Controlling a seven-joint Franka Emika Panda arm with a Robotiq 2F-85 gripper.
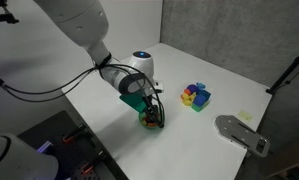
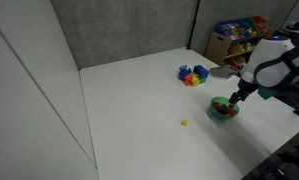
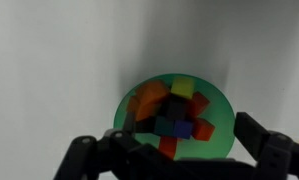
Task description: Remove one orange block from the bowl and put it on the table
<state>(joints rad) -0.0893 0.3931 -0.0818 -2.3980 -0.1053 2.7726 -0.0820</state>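
The green bowl [image 3: 221, 100] sits on the white table [image 3: 49, 80] and holds several small blocks: orange, red, yellow, blue and dark ones. A larger orange block [image 3: 147, 100] lies at the bowl's left side. My gripper [image 3: 169, 142] is open right above the bowl, with one finger on each side of it, and holds nothing. In both exterior views the gripper [image 1: 149, 106] [image 2: 235, 97] hangs just over the bowl [image 1: 147, 118] [image 2: 223, 110], partly hiding it.
A cluster of multicoloured blocks [image 1: 196, 96] [image 2: 193, 75] lies on the table [image 1: 189, 70] beyond the bowl. A grey metal plate [image 1: 239, 132] lies near the table edge. A tiny yellow block [image 2: 184, 123] lies alone on the table. A shelf with packages [image 2: 239, 40] stands behind.
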